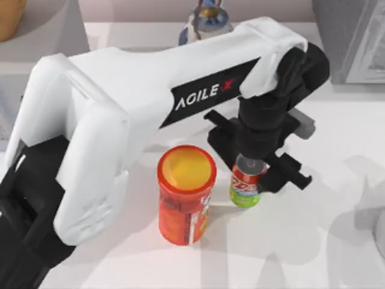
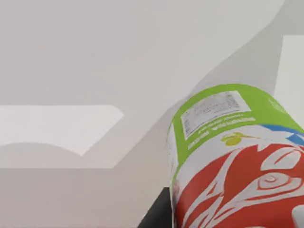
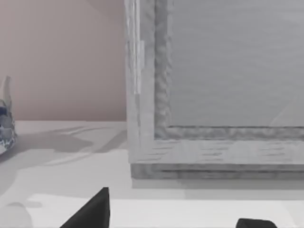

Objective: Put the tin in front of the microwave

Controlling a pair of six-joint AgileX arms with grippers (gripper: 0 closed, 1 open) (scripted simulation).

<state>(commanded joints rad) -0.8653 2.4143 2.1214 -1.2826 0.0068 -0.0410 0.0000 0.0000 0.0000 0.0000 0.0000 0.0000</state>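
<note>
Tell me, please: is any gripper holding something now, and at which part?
The left gripper sits over the tin, its fingers at the upper part near the silver top. Whether they actually clamp it cannot be told.

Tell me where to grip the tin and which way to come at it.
Take the tin across its round side wall, on the red upper label just under the silver top, coming down from above. It stands upright and is slim enough to fit between two fingers. Keep the fingers off the side facing the orange canister, which stands close. The left gripper is already at the tin's top.
</note>
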